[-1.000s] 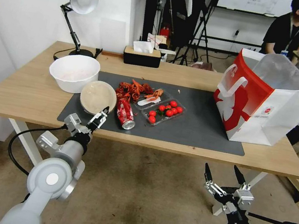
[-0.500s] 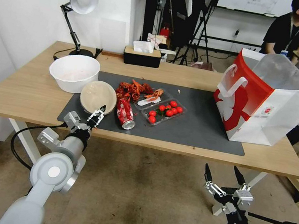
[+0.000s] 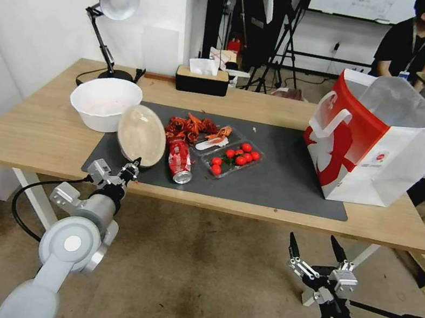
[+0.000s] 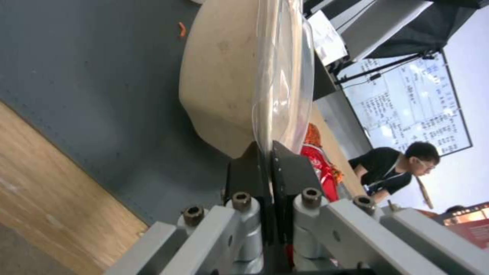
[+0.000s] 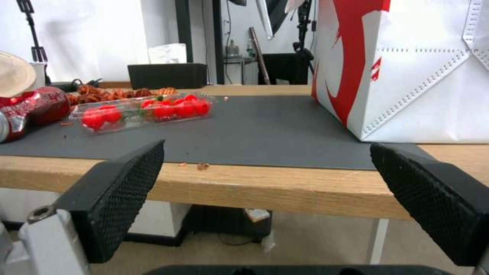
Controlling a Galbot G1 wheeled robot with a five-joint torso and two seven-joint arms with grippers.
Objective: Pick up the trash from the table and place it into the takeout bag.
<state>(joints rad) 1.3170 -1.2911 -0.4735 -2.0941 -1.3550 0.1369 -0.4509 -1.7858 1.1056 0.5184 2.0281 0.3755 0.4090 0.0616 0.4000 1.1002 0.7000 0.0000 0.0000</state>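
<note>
Bowl (image 3: 141,134) tipped on edge over the mat, left pincer (image 3: 129,172) clamped on its rim. Lift step. Next: carry across to the bag (image 3: 377,144) at the worktop's right end. Right pincer (image 3: 317,249) wide open, empty, below the worktop edge.

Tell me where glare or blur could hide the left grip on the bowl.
Left wrist view: the clear lid on the round beige bowl throws bright streaks just above the left gripper, and the near fingers look soft. Head view: even light, edges bowed; the bowl stands tilted at the gripper.
</note>
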